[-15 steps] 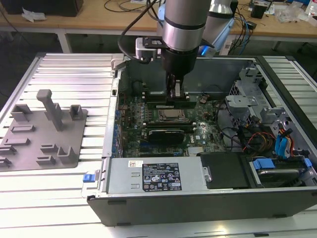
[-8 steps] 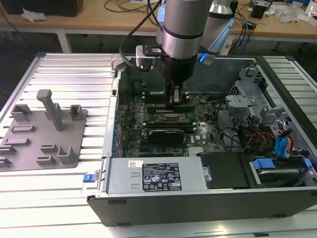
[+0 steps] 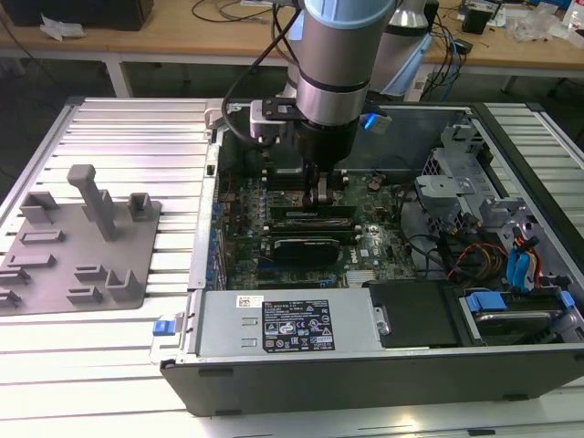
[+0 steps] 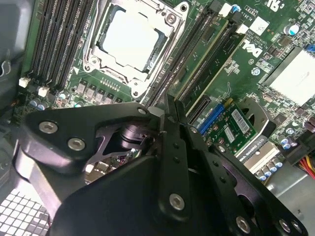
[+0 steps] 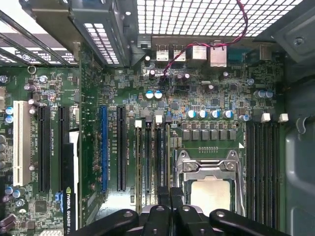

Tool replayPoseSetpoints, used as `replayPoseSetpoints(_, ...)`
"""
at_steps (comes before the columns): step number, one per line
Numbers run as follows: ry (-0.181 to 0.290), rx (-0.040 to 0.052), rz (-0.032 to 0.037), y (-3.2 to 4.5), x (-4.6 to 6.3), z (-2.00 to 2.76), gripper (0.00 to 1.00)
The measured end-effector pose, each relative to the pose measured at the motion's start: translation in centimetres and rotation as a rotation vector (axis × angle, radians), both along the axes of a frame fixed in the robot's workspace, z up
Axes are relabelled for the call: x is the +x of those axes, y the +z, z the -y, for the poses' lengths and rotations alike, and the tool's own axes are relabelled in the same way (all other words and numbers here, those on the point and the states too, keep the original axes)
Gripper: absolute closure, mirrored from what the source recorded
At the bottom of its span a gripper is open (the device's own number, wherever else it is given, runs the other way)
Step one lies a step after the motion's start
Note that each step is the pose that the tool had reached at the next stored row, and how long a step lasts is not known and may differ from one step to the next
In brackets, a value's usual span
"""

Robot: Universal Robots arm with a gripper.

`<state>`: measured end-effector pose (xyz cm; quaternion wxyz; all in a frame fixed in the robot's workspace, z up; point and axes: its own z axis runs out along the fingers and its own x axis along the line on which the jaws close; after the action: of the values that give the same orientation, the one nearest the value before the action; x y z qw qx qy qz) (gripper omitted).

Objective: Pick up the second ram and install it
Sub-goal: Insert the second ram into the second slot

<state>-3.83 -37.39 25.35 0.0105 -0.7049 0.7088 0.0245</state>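
I am hanging low inside the open computer case [image 3: 365,388], my gripper [image 5: 171,196] clenching tight on the second ram [image 5: 170,162]. The stick is held edge-on above a memory slot near the middle of the motherboard [image 5: 206,93], just beside the silver processor socket [image 5: 209,189], between it and the long expansion slots [image 5: 120,147].

The exterior view stands well back from the motherboard [image 3: 245,212], raised and off one long side of the open computer case [image 3: 365,374], looking down slantwise across it. The first wrist view hangs close above the motherboard and faces straight down past the gripper [image 5: 171,199]. The second wrist view sits closer still, tilted across the board. Both wrist views share the processor socket [image 5: 209,182].
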Motion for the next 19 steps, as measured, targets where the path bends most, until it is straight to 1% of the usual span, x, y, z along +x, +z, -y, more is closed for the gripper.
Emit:
replayPoseSetpoints(6,0.012,0.0006,0.0003,-0.09,0.00,-0.01,0.91)
replayPoseSetpoints(11,0.036,-0.0012,-0.0001,-0.22,0.00,0.01,0.91)
replayPoseSetpoints(12,0.037,-0.0017,0.0001,-0.27,0.01,0.08,0.91)
replayPoseSetpoints(15,0.027,-0.0018,0.0000,-0.39,0.00,0.19,0.91)
replayPoseSetpoints(17,-0.002,-0.0019,0.0000,-0.55,0.00,0.22,0.91)
replayPoseSetpoints(18,-0.002,-0.0018,0.0000,-0.88,0.00,0.22,0.91)
replayPoseSetpoints(19,-0.004,-0.0020,-0.0001,-0.99,0.00,0.26,0.91)
